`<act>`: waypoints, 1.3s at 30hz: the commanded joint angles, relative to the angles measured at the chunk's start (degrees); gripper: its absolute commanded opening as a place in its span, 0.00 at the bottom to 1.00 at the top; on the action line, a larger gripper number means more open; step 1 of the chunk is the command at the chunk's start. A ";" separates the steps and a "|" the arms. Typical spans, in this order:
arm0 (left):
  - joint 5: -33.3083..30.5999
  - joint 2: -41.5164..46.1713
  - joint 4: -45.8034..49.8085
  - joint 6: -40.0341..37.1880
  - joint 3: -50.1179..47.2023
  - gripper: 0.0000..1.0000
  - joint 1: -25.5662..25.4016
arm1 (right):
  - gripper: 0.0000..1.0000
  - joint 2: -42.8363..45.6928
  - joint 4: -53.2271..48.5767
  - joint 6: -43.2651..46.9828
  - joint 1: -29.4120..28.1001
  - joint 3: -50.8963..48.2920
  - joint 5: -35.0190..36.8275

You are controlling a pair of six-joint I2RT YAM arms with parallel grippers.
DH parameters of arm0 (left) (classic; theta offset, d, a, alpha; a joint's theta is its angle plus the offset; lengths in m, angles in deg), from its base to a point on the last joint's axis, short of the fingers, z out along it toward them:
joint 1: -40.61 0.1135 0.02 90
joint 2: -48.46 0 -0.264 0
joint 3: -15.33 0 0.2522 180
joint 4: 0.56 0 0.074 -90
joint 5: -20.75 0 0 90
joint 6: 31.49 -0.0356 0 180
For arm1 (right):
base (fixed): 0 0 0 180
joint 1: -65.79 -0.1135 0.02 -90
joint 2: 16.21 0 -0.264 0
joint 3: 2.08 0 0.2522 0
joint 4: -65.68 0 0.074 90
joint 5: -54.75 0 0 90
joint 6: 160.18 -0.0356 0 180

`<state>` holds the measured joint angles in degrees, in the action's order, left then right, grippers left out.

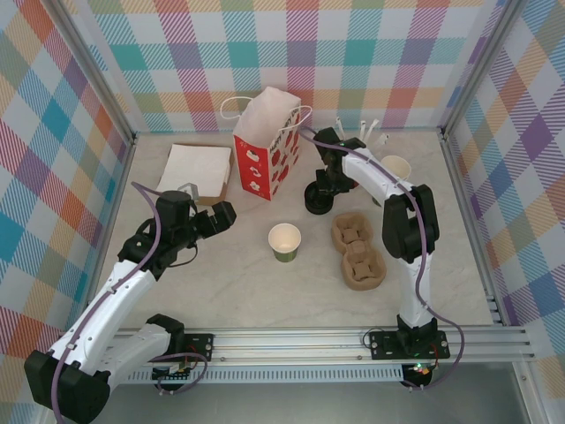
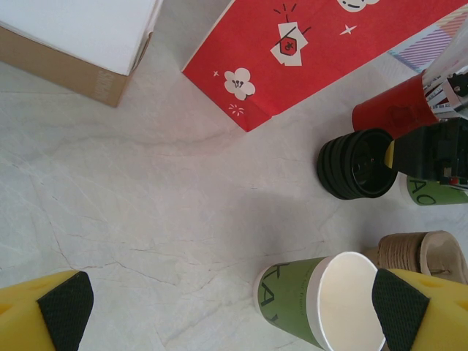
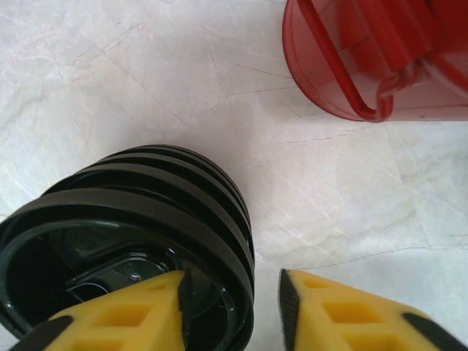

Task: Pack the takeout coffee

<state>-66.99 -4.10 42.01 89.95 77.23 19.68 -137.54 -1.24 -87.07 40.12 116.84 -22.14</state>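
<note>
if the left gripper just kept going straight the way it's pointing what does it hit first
Probably the red bag's corner or the bare table just before it; the lidless green cup is off to one side. Depth is unclear.

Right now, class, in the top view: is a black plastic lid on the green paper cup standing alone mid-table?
No: the green paper cup stands uncovered, its cream inside showing in full.

arms point(image 1: 115, 296): white links, black joints | cables point(image 1: 425, 265): purple | gripper fingers point(image 3: 351, 314): yellow, black pads point(image 2: 66, 307)
</note>
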 commanded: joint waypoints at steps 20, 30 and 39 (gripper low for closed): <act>-0.15 -0.24 0.34 -0.85 0.31 1.00 -0.43 | 0.29 -2.09 -0.71 1.42 0.45 0.10 -0.18; -0.15 -0.21 0.34 -0.82 0.38 1.00 -0.43 | 0.18 -1.21 -1.50 1.67 0.45 -0.02 0.84; 0.17 -0.23 0.19 -0.72 0.81 1.00 -0.43 | 0.16 2.57 -1.55 2.91 0.42 -1.62 1.77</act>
<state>-66.97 -4.36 42.01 89.97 77.23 19.68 -138.62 -1.46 -85.41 40.32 115.97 -21.07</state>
